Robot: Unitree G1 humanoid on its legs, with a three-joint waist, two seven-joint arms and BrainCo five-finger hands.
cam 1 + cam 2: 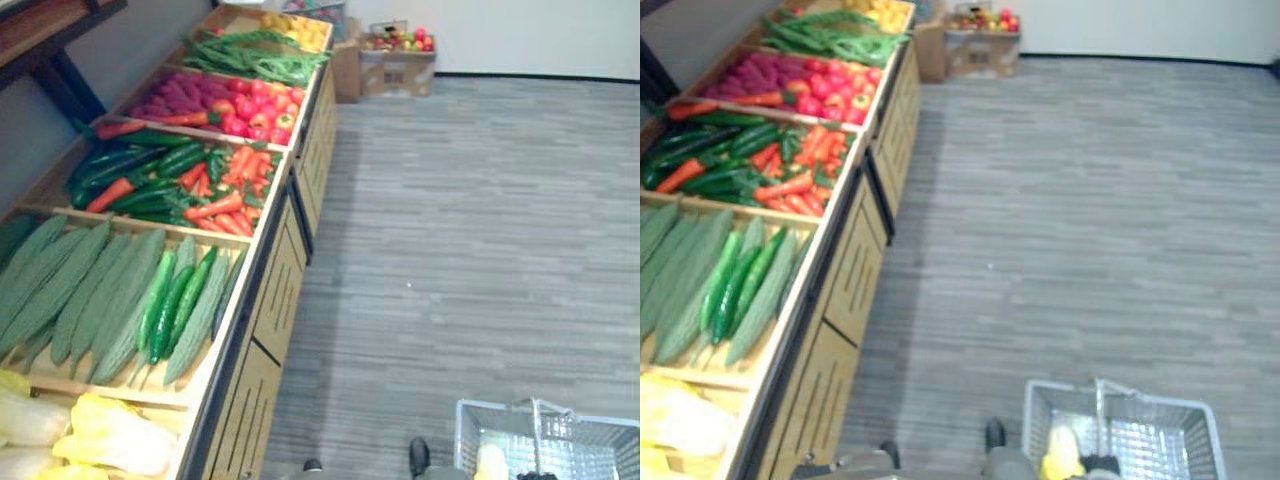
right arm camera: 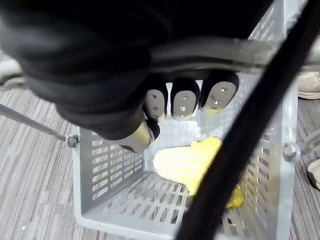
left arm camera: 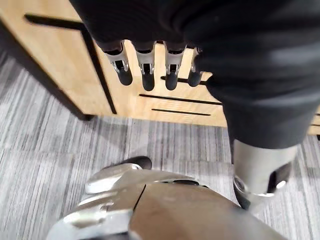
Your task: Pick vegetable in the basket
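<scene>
Right hand (image 2: 182, 102) is curled round the handle (image 2: 235, 52), carrying the basket (image 2: 100, 160) below it, cabbage (image 2: 185, 162) inside. Left hand (image 3: 146, 70) hangs slack beside the stand (image 3: 55, 55), free to pick vegetables.

A long light-wood display stand (image 1: 272, 295) with slanted bins and black-slotted side panels (image 3: 170, 102) ran along a grey striped plank floor (image 1: 480, 250). Past the stand's far end sat an open brown cardboard box (image 1: 398, 68) heaped with round red and green produce (image 1: 405, 40), a second plain carton (image 1: 347, 68) just beside it. Behind them rose a white wall (image 1: 540, 35) with a black skirting strip (image 1: 540, 77). A dark wooden shelf (image 1: 50, 22) hung above the stand's back edge.
</scene>
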